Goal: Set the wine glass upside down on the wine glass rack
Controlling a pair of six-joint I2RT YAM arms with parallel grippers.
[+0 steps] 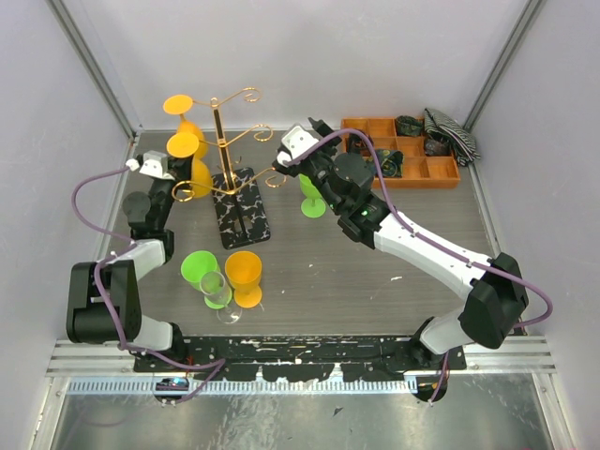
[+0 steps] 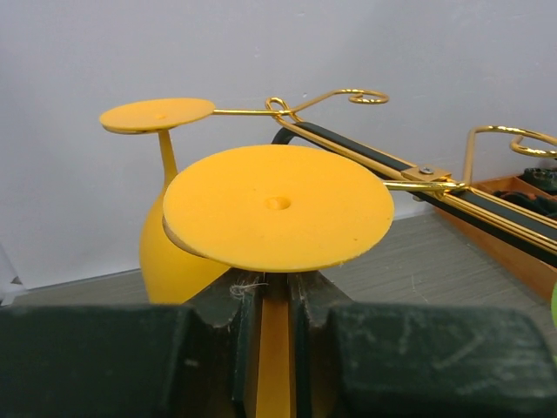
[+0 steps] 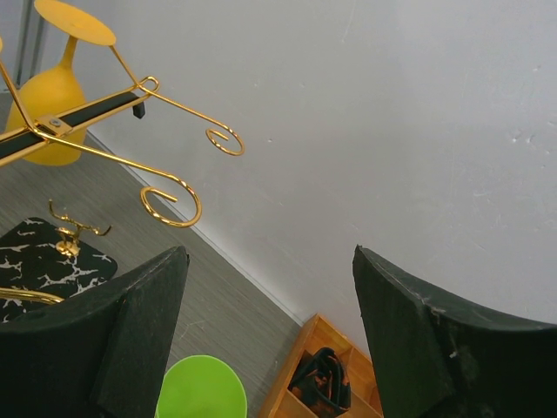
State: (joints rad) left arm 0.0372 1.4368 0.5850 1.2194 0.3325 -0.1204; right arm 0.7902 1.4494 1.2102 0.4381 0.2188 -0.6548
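The gold wire wine glass rack (image 1: 221, 141) stands on its black marbled base (image 1: 242, 211) at the back left. An orange wine glass (image 1: 178, 106) hangs upside down on a far left arm. My left gripper (image 1: 156, 169) is shut on the stem of a second upside-down orange wine glass (image 2: 278, 205), held at a rack arm (image 2: 374, 161); whether it rests on the arm I cannot tell. My right gripper (image 1: 300, 142) is open and empty, just right of the rack's scroll arms (image 3: 170, 196), above a green glass (image 1: 312, 195).
A green glass (image 1: 199, 269), an orange glass (image 1: 245, 274) and a clear glass (image 1: 217, 292) stand together at the front left. An orange compartment tray (image 1: 427, 173) with dark items and a striped cloth (image 1: 452, 131) sit at the back right. Walls close in the back and both sides.
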